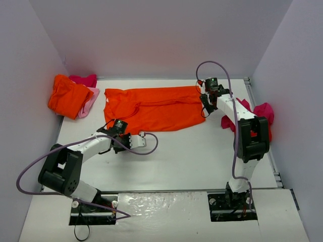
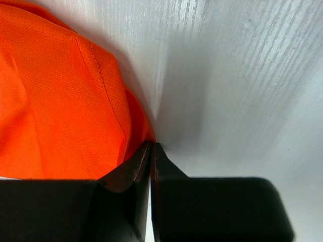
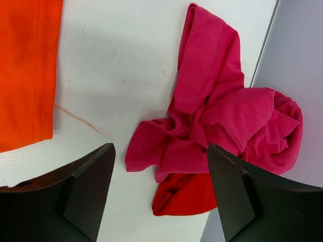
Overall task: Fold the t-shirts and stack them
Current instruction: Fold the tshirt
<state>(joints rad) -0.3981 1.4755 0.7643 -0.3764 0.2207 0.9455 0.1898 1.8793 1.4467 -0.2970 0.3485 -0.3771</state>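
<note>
Left fingers [image 2: 132, 169] pinch shut on the near edge of an orange shirt [image 1: 151, 108] spread on the white table [image 1: 192, 156]. Right fingers [image 3: 88, 181] hang open between its right edge and a crumpled pink shirt [image 3: 217, 116]. A folded pile [image 1: 68, 96] sits far left.

The left arm [image 1: 86, 148] lies low, its elbow folded back near its base at 7 o'clock and its forearm reaching toward 1 o'clock. The left end effector [image 2: 151, 147] has both fingers pressed together, nipping the hem of the orange t-shirt [image 2: 55, 101]. The right arm [image 1: 234, 113] rises from 5 o'clock, forearm stretched toward 11 o'clock. The right end effector [image 3: 160, 151] points down, fingers spread wide.
</note>
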